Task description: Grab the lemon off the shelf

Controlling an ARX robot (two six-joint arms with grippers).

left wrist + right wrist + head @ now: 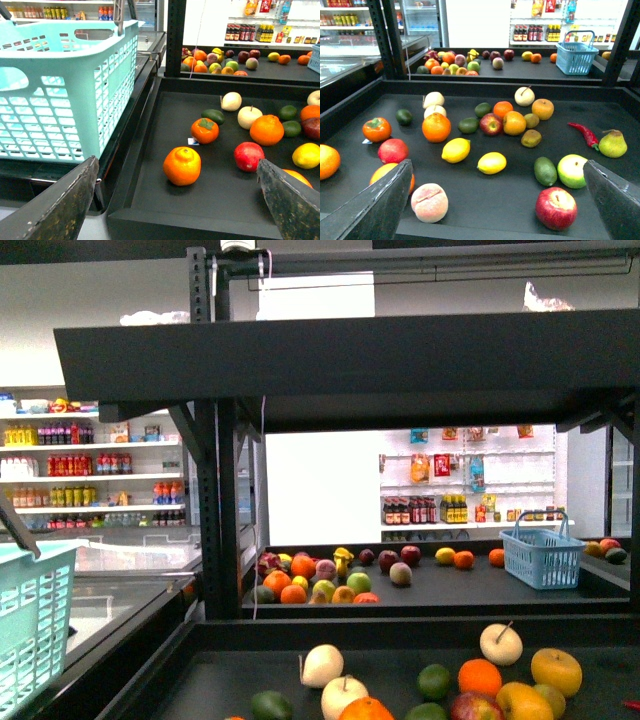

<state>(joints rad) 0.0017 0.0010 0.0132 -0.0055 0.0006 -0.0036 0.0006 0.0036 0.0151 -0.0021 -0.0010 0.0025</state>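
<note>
The shelf (495, 215) has a flat black front deck with a raised rim, and loose fruit lies scattered across it. Near the middle a lemon (491, 162) lies on its side, with a second lemon (456, 150) just beside it, not touching. Farther back sit an orange (436, 127), a red apple (491, 124) and a pale apple (524, 96). Well apart from these, a red chili (585, 135) lies just beside a pear (612, 144). Near the front rim rest a peach (429, 202) and another red apple. On the rear deck a blue basket (543, 555) stands well apart from a heap of fruit (310, 585).
</note>
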